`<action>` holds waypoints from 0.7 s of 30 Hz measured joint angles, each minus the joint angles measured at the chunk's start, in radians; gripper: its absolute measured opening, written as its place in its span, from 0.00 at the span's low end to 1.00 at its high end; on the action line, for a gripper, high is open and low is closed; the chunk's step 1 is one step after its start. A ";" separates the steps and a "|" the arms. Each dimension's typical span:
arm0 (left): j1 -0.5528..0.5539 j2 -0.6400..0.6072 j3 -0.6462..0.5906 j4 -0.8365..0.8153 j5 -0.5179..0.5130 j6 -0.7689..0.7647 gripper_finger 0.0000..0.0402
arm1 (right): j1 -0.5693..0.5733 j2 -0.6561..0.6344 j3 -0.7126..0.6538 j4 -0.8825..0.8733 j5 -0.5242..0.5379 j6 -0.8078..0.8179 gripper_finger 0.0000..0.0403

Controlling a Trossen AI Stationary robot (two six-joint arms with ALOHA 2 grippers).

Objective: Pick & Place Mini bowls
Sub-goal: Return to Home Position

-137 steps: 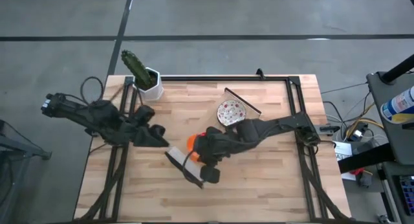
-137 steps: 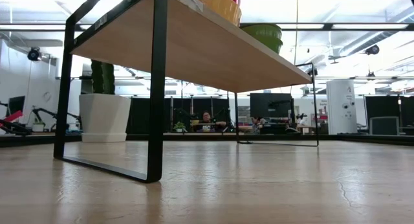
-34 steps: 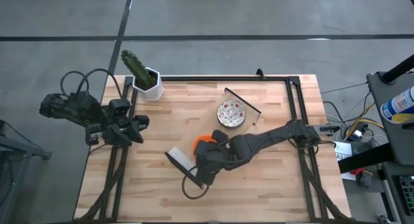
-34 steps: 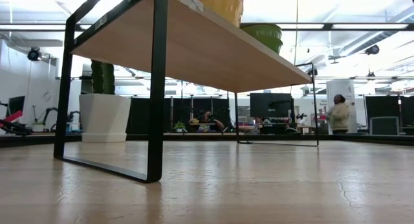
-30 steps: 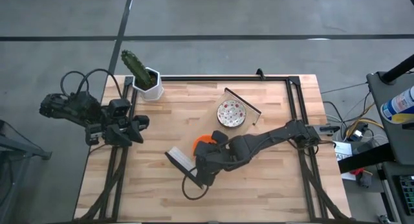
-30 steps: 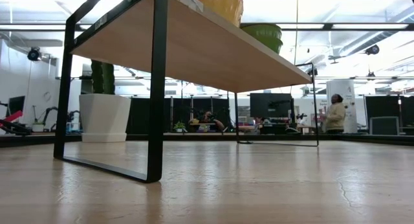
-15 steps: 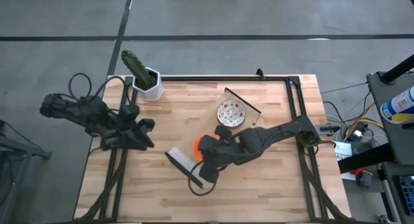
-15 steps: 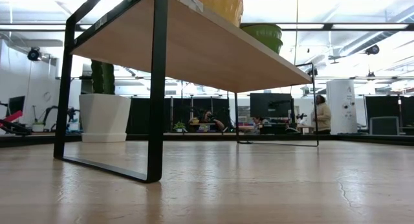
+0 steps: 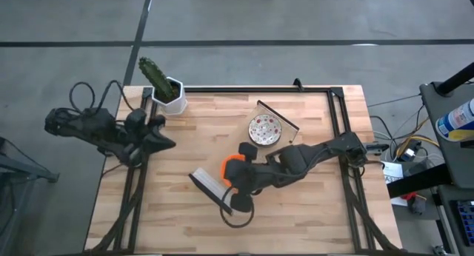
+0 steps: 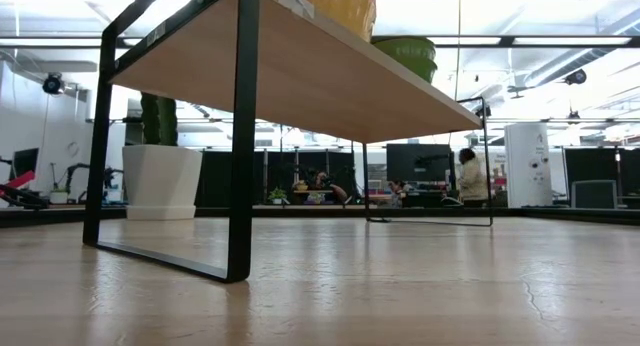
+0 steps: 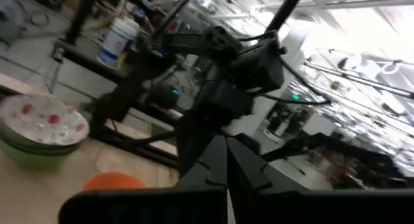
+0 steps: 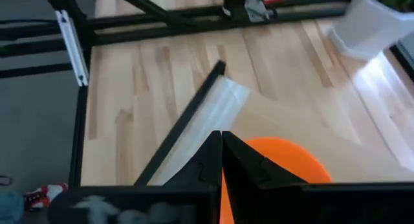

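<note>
We see the orange bowl (image 9: 235, 167) on the shelf (image 10: 300, 76) near the centre of the table (image 9: 311, 211), with the speckled bowl (image 9: 264, 129) stacked on a green bowl (image 11: 32, 159) just toward 1 o'clock of it. The right gripper (image 12: 222, 143) hovers at the orange bowl's 6 o'clock side, fingers pressed together and empty. The left gripper (image 11: 226, 146), likewise closed on nothing, sits at the table's 9 o'clock edge.
</note>
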 joint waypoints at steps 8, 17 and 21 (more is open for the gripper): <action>0.000 -0.094 -0.068 -0.036 -0.010 0.022 0.00 | -0.003 -0.049 -0.067 0.108 -0.090 -0.095 0.02; 0.000 -0.160 -0.140 -0.162 -0.289 0.193 0.00 | -0.023 -0.307 -0.516 0.522 -0.136 -0.128 0.02; 0.000 -0.175 -0.175 -0.223 -0.301 0.209 0.00 | -0.027 -0.458 -0.752 0.704 -0.153 -0.118 0.02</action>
